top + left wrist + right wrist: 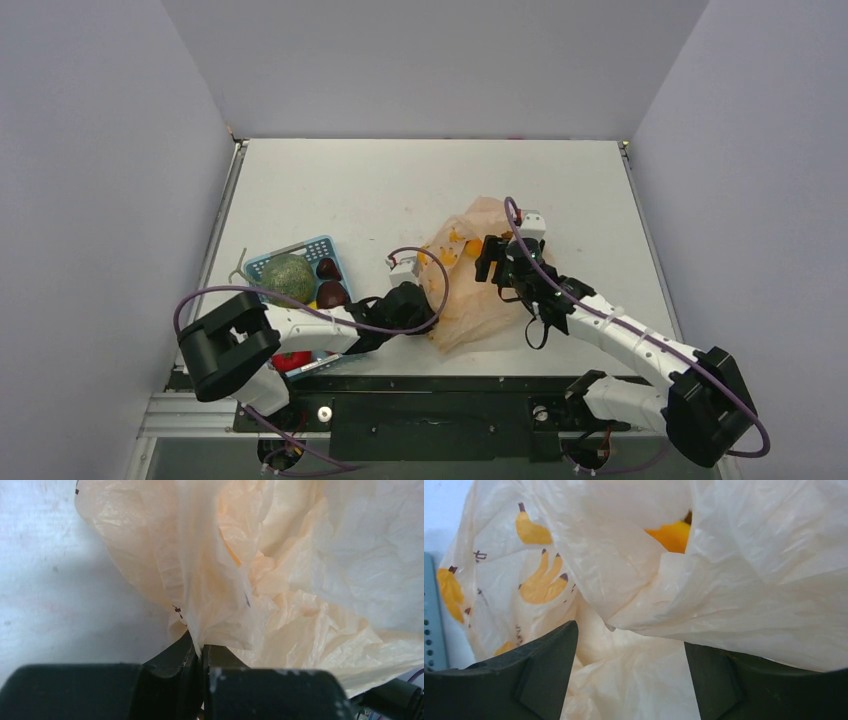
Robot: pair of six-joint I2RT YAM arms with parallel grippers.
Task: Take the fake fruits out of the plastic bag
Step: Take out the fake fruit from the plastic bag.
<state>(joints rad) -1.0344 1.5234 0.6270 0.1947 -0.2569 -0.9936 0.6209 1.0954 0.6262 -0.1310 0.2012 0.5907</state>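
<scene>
The plastic bag (470, 290) lies crumpled on the desk (380, 180), near its front edge and between the two arms. An orange-yellow fake fruit (672, 536) shows through a gap in the folds, so it is not yet out. The left pincer (201, 647) is closed on a fold at the bag's edge, probably to anchor it. The right pincer (629, 640) has its jaws apart against the film and grips nothing. I judge it is ready to take the other side.

the peach plastic bag (470, 290) lies crumpled at my one o'clock. an orange-yellow fruit (672, 536) peeks from its folds.
</scene>
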